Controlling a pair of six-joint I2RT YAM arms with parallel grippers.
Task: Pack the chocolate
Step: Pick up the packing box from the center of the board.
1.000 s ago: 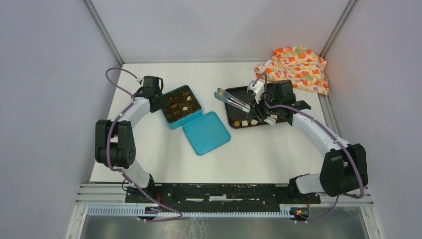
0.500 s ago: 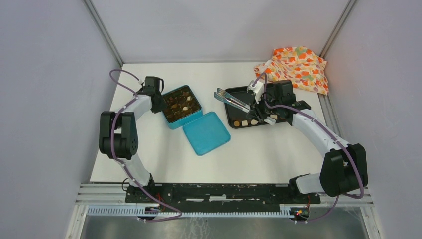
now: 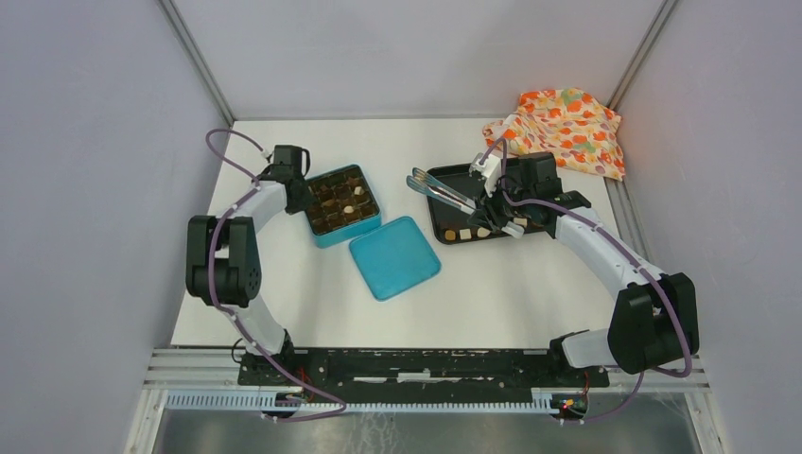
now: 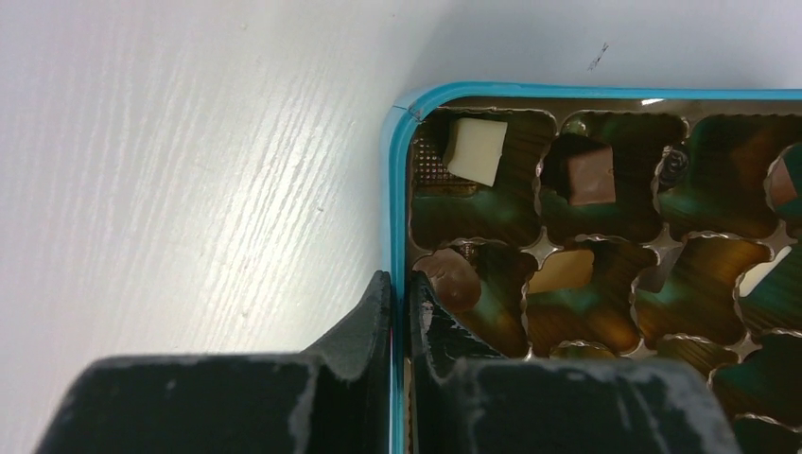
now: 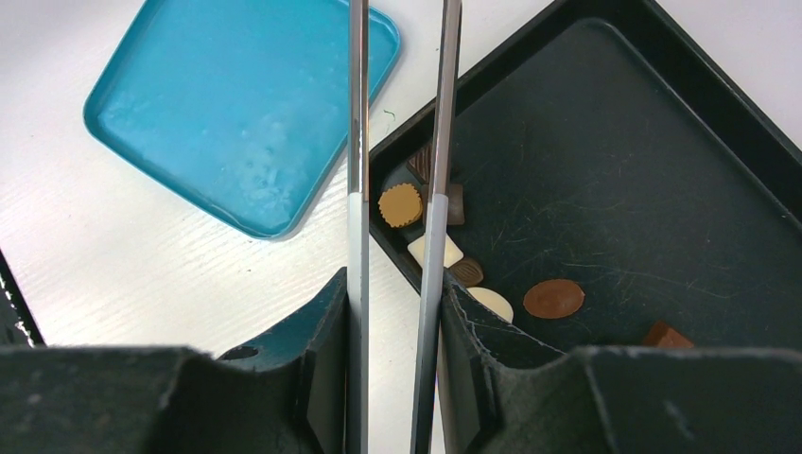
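Several chocolate pieces lie in the black tray (image 3: pixel 468 178), among them a round tan one (image 5: pixel 401 204), a white one (image 5: pixel 434 251) and a brown disc (image 5: pixel 554 298). More sit in the cells of the teal box (image 3: pixel 342 204), such as a white square (image 4: pixel 476 149) and a brown square (image 4: pixel 591 176). My left gripper (image 3: pixel 307 200) (image 4: pixel 399 307) is shut on the box's left wall (image 4: pixel 396 199), one finger outside and one inside. My right gripper (image 3: pixel 492 191) (image 5: pixel 395 303) is shut on the metal tongs (image 5: pixel 357 142), whose tips (image 3: pixel 418 180) point left past the tray.
The teal lid (image 3: pixel 394 256) (image 5: pixel 246 104) lies flat, just in front of the box and left of the tray. An orange flowery cloth (image 3: pixel 558 128) is bunched at the back right corner. Grey walls close in the left, right and back sides.
The left arm has shifted and the teal box has turned slightly in its grip; the lid has slid a little toward the near edge. The right arm and tongs have not moved.
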